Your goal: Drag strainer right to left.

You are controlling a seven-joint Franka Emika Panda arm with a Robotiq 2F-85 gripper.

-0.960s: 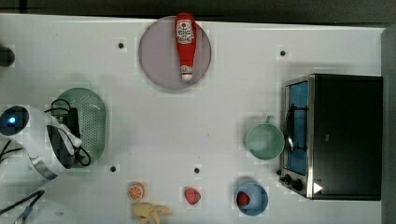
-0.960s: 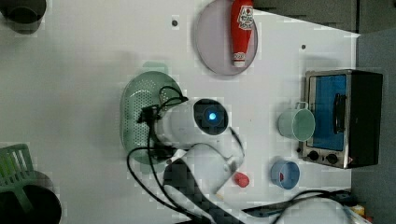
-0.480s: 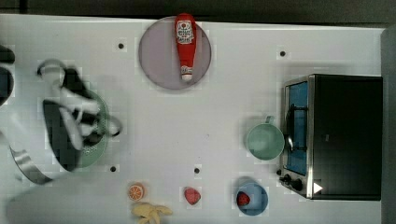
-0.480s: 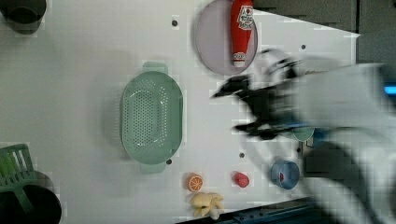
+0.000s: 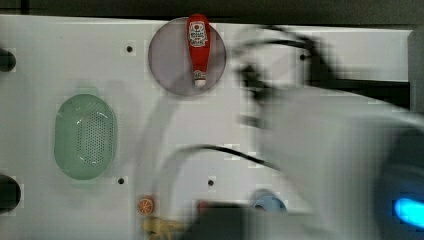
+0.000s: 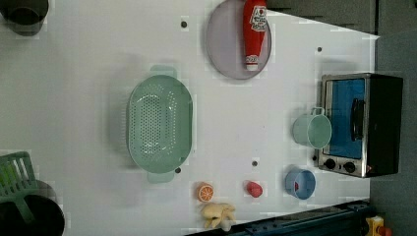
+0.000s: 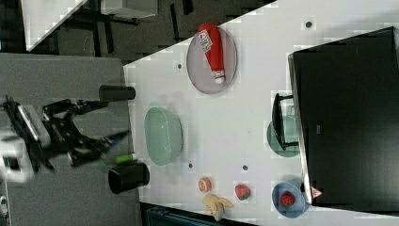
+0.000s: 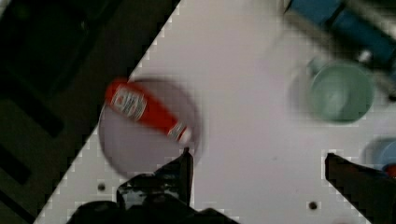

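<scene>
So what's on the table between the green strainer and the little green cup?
Nothing. In the left view, only bare white table lies between the strainer and the cup.

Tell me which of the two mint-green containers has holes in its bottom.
The large oval strainer, standing alone mid-table. The small round cup by the toaster oven has a solid bottom.

Even, bright light on the white table (image 6: pixel 74 98); soft shadows. Heavy motion blur smears the arm (image 5: pixel 330 150) in the top view; blocky compression throughout.
</scene>
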